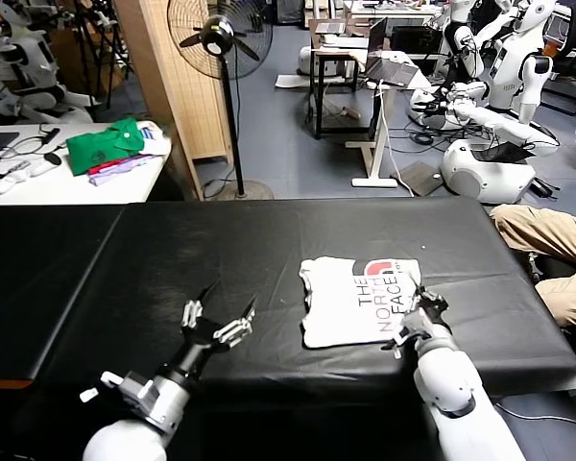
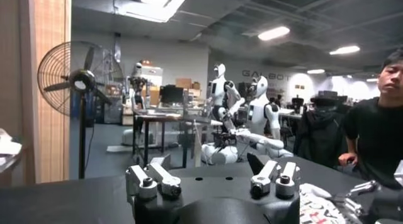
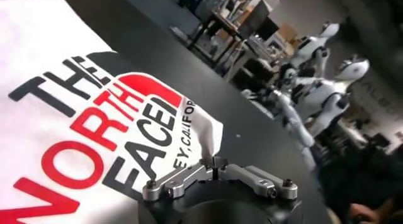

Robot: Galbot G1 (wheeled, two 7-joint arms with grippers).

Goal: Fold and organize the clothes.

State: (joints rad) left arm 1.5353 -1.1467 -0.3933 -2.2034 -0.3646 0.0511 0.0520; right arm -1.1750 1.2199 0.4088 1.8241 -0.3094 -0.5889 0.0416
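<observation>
Pinching T-shirt (image 1: pixel 357 300) edge, right claw (image 1: pixel 415 309)

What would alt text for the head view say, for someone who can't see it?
A folded white T-shirt with its logo up lies on a black table; the right gripper, shut, pinches its near right edge. The left gripper hovers open to its left.

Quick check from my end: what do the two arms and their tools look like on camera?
Both arms have glossy white rounded shells. The left tool has a black body, silver metal linkages and slim dark fingers. The right tool looks the same: black housing, silver link bars joined by small bolts. No markings are visible on either.
</observation>
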